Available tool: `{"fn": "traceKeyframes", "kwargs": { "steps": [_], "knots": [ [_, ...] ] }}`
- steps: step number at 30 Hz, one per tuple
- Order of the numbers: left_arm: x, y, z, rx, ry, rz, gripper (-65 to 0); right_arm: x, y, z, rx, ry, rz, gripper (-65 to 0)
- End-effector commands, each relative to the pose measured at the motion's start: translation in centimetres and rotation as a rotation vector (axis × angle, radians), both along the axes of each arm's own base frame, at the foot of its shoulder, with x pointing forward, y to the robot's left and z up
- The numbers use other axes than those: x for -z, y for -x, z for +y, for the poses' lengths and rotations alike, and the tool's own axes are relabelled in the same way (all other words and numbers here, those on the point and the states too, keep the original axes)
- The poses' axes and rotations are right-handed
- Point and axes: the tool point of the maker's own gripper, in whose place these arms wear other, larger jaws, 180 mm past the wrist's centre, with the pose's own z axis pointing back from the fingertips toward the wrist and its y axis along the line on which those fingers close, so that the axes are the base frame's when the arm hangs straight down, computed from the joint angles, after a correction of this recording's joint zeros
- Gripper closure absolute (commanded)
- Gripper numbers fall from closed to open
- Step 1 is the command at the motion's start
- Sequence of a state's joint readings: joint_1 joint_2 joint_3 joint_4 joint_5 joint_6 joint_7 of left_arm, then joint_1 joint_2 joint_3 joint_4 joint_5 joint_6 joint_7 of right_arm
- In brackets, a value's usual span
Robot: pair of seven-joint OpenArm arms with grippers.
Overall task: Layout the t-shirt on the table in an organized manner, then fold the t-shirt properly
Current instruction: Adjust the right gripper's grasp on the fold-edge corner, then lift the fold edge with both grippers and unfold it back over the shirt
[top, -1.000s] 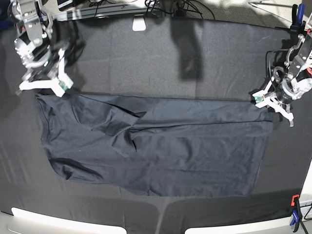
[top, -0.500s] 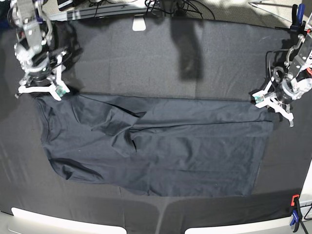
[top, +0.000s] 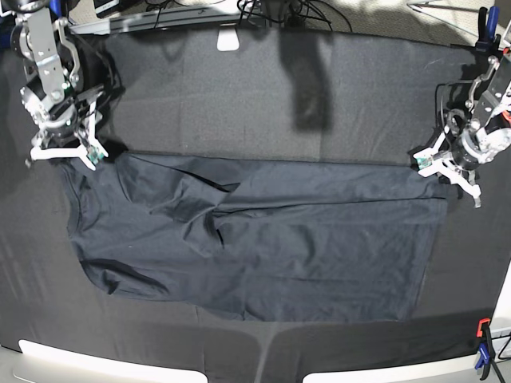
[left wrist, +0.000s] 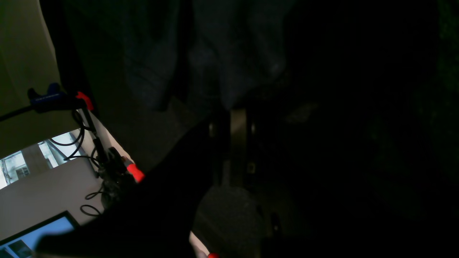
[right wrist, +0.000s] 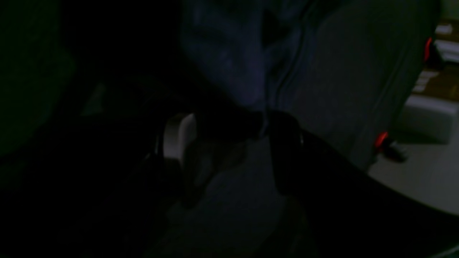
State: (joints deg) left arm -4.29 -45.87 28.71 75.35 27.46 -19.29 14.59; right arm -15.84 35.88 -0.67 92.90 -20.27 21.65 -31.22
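Observation:
The dark grey t-shirt [top: 263, 239] lies spread across the middle of the black table [top: 239, 96], with creases near its left half. In the base view, my right gripper [top: 64, 155] hovers at the shirt's top-left corner, open, with nothing in it. The right wrist view shows its fingers [right wrist: 179, 136] standing apart just short of the t-shirt [right wrist: 229, 64]. At the shirt's top-right corner my left gripper [top: 447, 171] is shut on the fabric. In the dim left wrist view the t-shirt [left wrist: 215, 64] bunches into my left gripper [left wrist: 233, 111].
Orange-and-blue clamps sit at the right edge, one near the front [top: 483, 351] and one at the back [top: 487, 24]. A white block [top: 228, 38] and cables [top: 279, 9] lie along the far edge. White corner pieces [top: 80, 363] mark the front edge.
My right gripper has opened wider and moved down toward the shirt's top-left corner. The left gripper has not moved.

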Motion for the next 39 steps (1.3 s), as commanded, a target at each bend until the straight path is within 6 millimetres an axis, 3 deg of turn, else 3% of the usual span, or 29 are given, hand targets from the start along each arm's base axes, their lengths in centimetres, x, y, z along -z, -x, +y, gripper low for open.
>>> {"fn": "traceKeyframes", "kwargs": {
  "steps": [1,6,14,20,22,26,28,33,39],
  "knots": [
    [-1.0,-0.9,0.7,-0.004,-0.012,-0.033,0.0,-1.1,-0.9,-1.0,0.0,0.031,-0.031,-32.0],
    [-1.2,-1.0,0.7,-0.007,-0.011,-0.044,0.0,-0.5,-1.7,-1.5,0.014,0.025,-0.023,-32.0],
    [-1.2,-1.0,0.7,-0.007,-0.011,-0.044,0.0,2.0,-3.2,0.8,-0.101,0.125,0.059,-32.0],
    [-1.2,-1.0,0.7,-0.007,-0.012,-0.043,0.0,1.6,-4.7,1.7,-0.126,0.158,0.059,-31.8],
    [-1.2,-1.0,0.7,-0.007,-0.011,-0.044,0.0,1.6,-4.7,1.7,-0.126,0.16,0.056,-27.2],
    [-1.2,-1.0,0.7,-0.007,-0.01,-0.043,0.0,1.4,-5.0,1.8,-0.129,0.155,0.048,-7.0],
    [-1.2,-1.0,0.6,-0.003,-0.007,-0.044,0.0,1.1,-5.5,1.9,-0.134,0.149,0.033,-0.2],
    [-1.2,-1.0,0.5,0.0,-0.001,-0.043,0.0,-0.2,-6.5,0.8,-0.043,0.157,-0.03,0.0],
    [-2.2,-0.1,0.9,-0.014,0.048,-0.031,0.0,-1.2,-5.7,-1.4,-0.03,0.182,-0.007,0.0]
  ]
}}
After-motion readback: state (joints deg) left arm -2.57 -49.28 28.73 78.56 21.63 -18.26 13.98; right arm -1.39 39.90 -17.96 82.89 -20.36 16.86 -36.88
